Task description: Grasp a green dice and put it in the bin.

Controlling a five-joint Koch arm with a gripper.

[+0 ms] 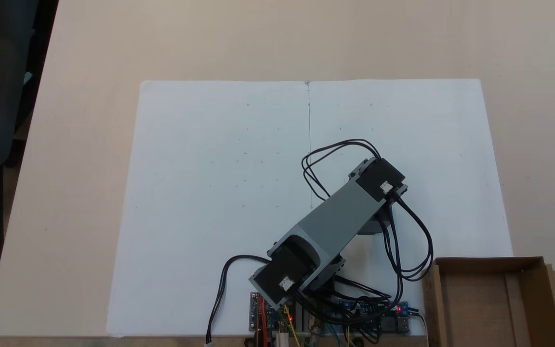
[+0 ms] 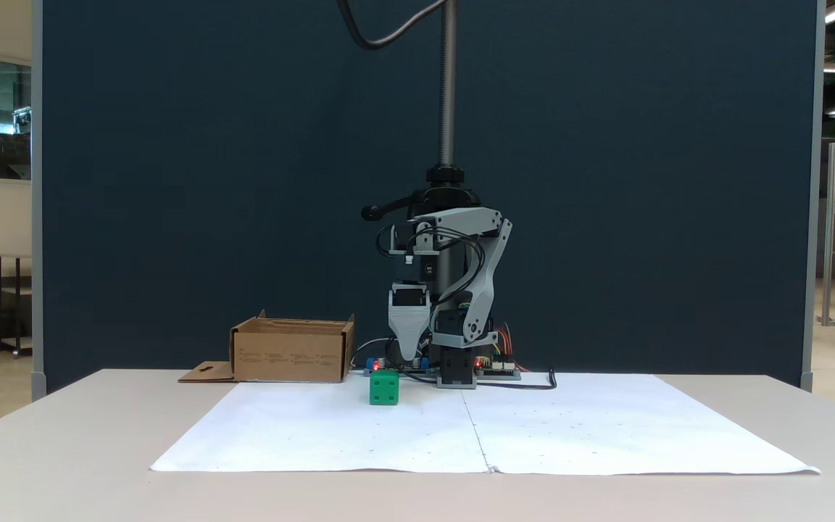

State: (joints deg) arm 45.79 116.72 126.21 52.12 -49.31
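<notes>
We see a glossy green plastic dice [image 2: 384, 386] just below and in front of the matt grey plastic claw [image 2: 408, 353]. Beside the claw, the bin [image 2: 291, 351] is rough brown corrugated cardboard. Under both, smooth white paper sheets [image 2: 330, 428] cover our matt beige table [image 2: 62, 442].

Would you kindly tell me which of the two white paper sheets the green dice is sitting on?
The left sheet in a fixed view, the one beside the cardboard box; the green dice stands left of the seam.
</notes>
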